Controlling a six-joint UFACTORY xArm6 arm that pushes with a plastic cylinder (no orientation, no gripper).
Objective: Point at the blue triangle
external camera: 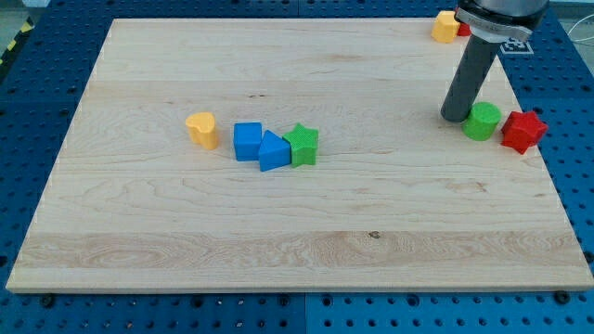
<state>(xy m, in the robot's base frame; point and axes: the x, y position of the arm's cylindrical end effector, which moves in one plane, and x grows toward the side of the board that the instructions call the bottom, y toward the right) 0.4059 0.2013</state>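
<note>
Several blocks are sitting on the pale wooden board (186, 232), and wide bare wood is lying open along the view's left and bottom edges. Toward the view's left a yellow heart-shaped block (202, 129) is standing apart, near a blue cube (247, 141). The blue triangle (273, 152) is pressing against that cube and against a green star (302, 145) on its other side. Open wood is stretching from there to my tip (454, 117), which is resting just beside a green round block (482, 122); the rod has nothing to open or close. A red star (523, 130) is sitting near the board's right edge. A yellow block (445, 26) is lying at the top edge. Blue perforated metal (37, 111) is surrounding the board.
</note>
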